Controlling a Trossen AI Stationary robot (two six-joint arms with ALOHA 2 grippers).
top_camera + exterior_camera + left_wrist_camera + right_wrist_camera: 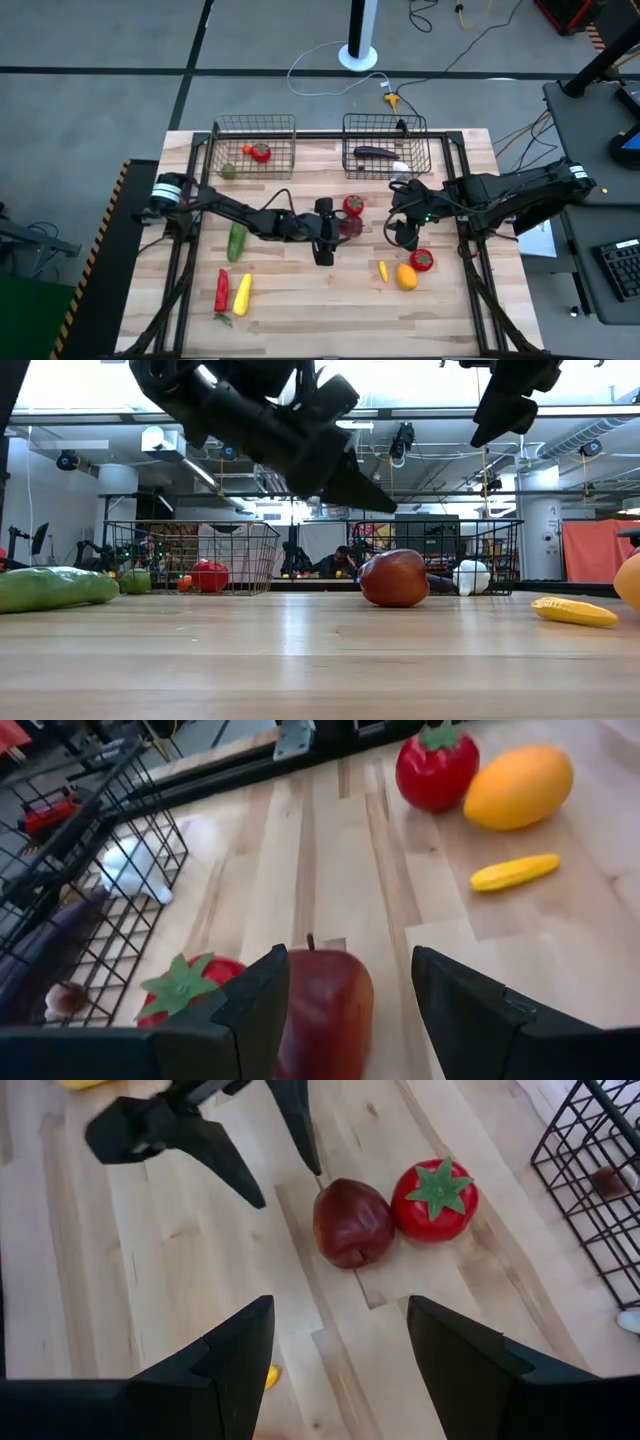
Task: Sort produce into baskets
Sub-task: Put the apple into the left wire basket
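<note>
At the centre of the overhead frame, the left gripper (324, 232) hangs over the pale wooden table (300, 300) with its two dark fingers spread and nothing between them, just beside a dark-red apple-shaped fruit (349, 226). That fruit touches a bright red tomato with a green star-shaped cap (353, 205) just above it in the frame. The right gripper (402, 232) hovers to the right of centre, also open and empty.

The tomato is the main risk: a finger coming down on that side could shove it away or trap both pieces together. The rounded dark fruit may also roll from a glancing touch. With both grippers near the same pair, the arms could clash.

Two dark wire-grid baskets (254, 146) sit along the upper edge, already holding some produce; loose pieces remain at lower left and lower right.
</note>
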